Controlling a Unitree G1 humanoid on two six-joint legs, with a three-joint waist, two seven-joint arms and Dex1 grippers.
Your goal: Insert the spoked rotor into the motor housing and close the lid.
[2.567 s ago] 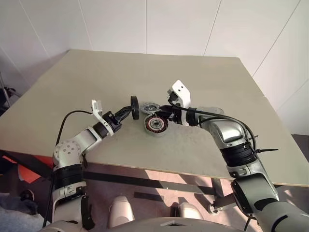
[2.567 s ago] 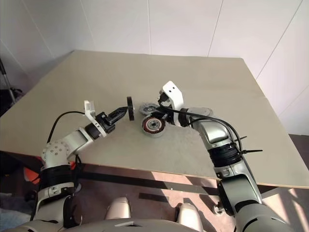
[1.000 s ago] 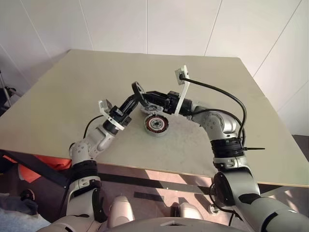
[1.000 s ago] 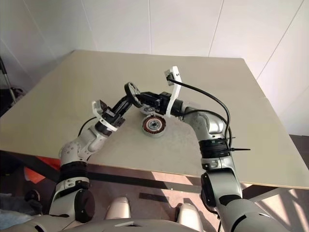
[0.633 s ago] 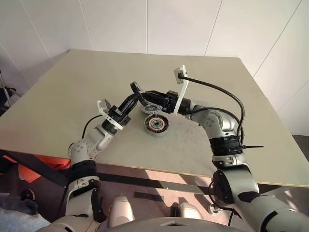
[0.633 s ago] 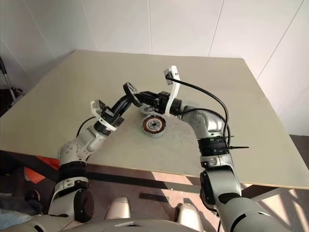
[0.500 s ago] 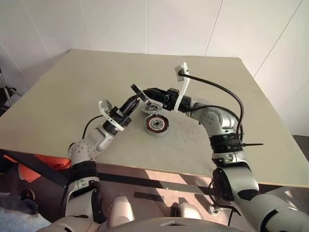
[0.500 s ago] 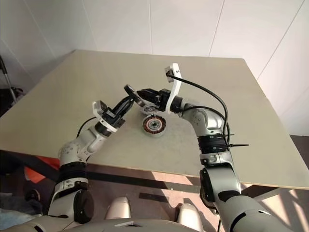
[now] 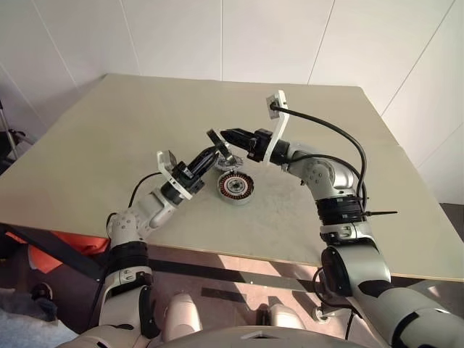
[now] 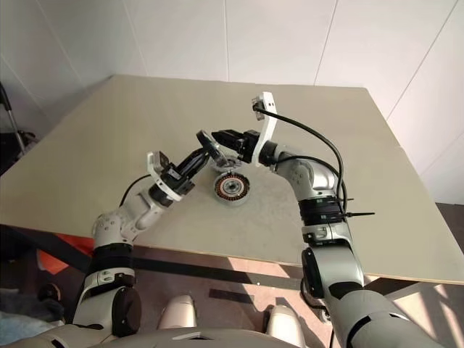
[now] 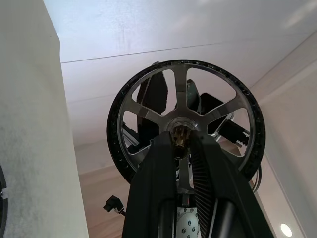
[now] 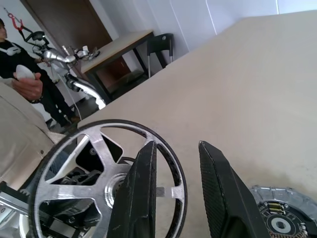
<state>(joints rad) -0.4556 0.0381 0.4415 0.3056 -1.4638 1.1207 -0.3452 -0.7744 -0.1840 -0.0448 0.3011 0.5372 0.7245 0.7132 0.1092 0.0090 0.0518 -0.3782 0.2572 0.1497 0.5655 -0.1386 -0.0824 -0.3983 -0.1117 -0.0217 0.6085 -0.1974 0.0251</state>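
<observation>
- Head views: the left gripper is clamped on the hub of the wheel and holds it up in the air over the table, just above and to the left of the motor cup. Since a second ago both arms have slid a little to the right, bringing the wheel nearer over the cup. The right gripper has pushed forward to the wheel's rim. The slotted cover lies flat just behind the cup, partly hidden by the arms.
- Left wrist view: both fingers pinch the brass stub at the centre of the wheel, spokes fanned around them.
- Right wrist view: the right fingers stand apart, the wheel's rim showing between them; the cup lies below.
- Judgement: this looks like a hand-over or a steadying grasp; the wheel is not yet in the cup.
</observation>
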